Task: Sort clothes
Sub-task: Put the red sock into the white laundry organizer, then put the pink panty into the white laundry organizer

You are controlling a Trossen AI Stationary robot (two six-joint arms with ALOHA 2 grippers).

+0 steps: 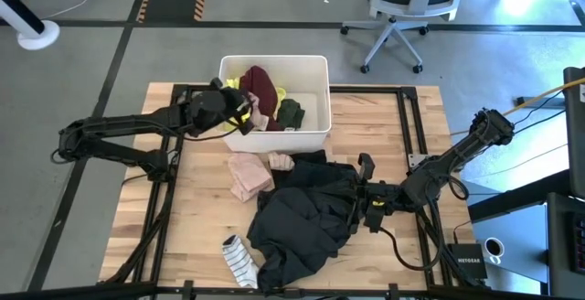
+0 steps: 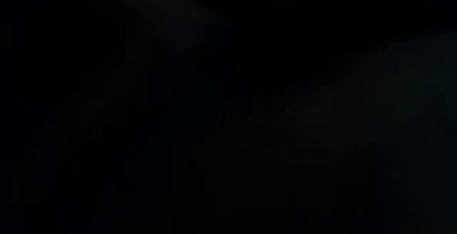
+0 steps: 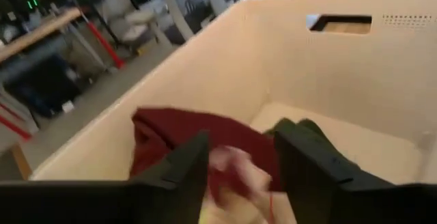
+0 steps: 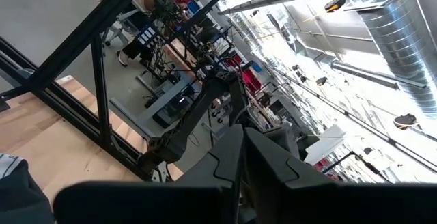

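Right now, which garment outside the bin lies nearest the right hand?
The large black garment: the right hand is high above it, while the pink piece and striped sock lie farther off.

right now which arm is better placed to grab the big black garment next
Right. The right gripper is high above the black garment, fingers shut. The left gripper is over the white bin, fingers open above the maroon piece.

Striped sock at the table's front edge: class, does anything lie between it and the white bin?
Yes. The pink garment lies on the table between the striped sock and the white bin.
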